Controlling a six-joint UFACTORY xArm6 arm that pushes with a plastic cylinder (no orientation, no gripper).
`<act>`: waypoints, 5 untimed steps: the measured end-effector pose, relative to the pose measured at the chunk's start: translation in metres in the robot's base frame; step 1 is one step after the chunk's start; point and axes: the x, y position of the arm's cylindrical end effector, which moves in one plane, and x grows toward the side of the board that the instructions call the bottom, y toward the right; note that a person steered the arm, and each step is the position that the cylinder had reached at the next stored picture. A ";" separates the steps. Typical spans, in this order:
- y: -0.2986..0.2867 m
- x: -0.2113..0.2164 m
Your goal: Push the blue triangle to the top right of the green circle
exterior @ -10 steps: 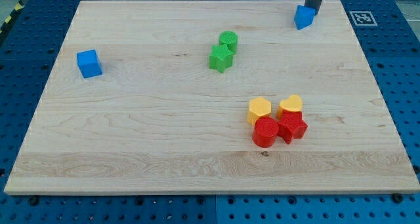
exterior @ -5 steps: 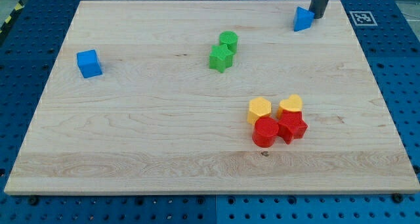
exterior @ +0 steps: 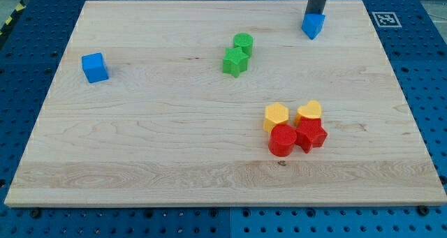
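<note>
The blue triangle (exterior: 312, 26) lies near the top edge of the board, right of centre. My tip (exterior: 316, 14) touches its upper side, the dark rod rising out of the view's top. The green circle (exterior: 243, 42) sits well to the left of the triangle and a little lower, touching the green star (exterior: 235, 61) below it.
A blue cube (exterior: 94, 67) sits at the left. A yellow hexagon (exterior: 276, 116), a yellow heart (exterior: 309, 112), a red cylinder (exterior: 283, 140) and a red star (exterior: 311, 135) cluster at lower right. The wooden board (exterior: 140, 140) has a tag (exterior: 383, 19) at its top right.
My tip has moved left, from the triangle's right side to its top. The blue triangle has slid a little left and down and turned.
</note>
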 end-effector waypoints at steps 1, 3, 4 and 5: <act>0.000 0.004; 0.000 0.010; 0.001 0.016; 0.018 0.017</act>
